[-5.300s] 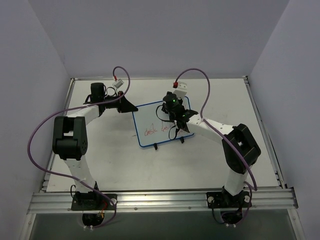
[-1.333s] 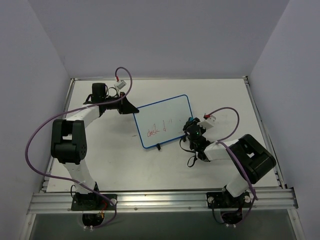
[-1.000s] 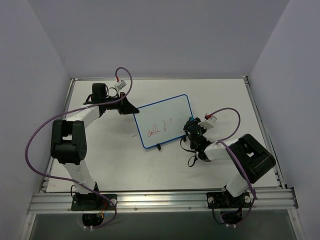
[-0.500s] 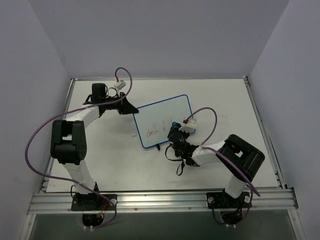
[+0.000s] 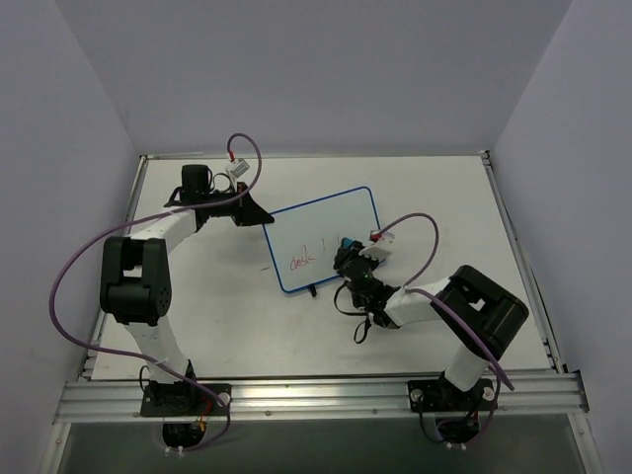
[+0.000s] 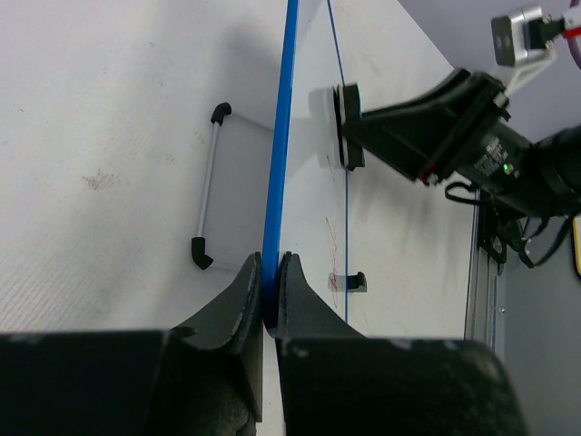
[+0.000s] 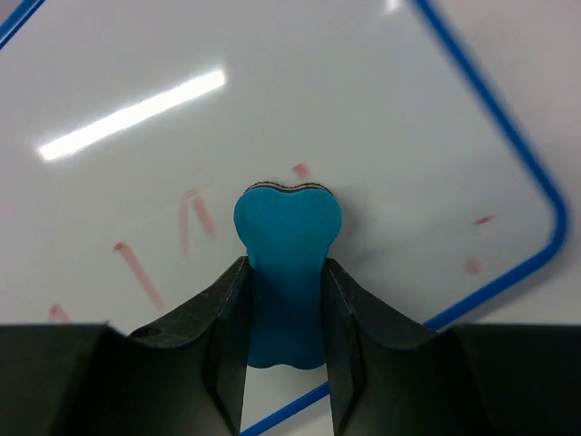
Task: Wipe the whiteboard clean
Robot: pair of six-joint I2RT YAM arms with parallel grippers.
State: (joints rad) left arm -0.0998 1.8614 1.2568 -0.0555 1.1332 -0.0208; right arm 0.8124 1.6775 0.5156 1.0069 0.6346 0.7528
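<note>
The whiteboard (image 5: 316, 232), white with a thin blue frame, stands tilted mid-table on two small black feet. A red word remains at its lower left, with faint red strokes beside the eraser. My left gripper (image 5: 259, 214) is shut on the board's left edge; the left wrist view shows its fingers (image 6: 250, 295) clamped on the blue frame (image 6: 278, 173). My right gripper (image 5: 348, 250) is shut on the blue bone-shaped eraser (image 7: 287, 263), whose tip touches the whiteboard (image 7: 272, 100) near its lower right corner. The eraser shows in the top view (image 5: 347, 244).
Purple cables loop over both arms. The board's black feet (image 5: 312, 290) rest on the white table (image 5: 415, 188). Grey walls close in the left, back and right. A metal rail (image 5: 316, 393) runs along the near edge.
My right gripper with the eraser has swept from beside the board's right edge leftward onto its lower right face. The second red word has mostly gone. My left gripper has not moved.
</note>
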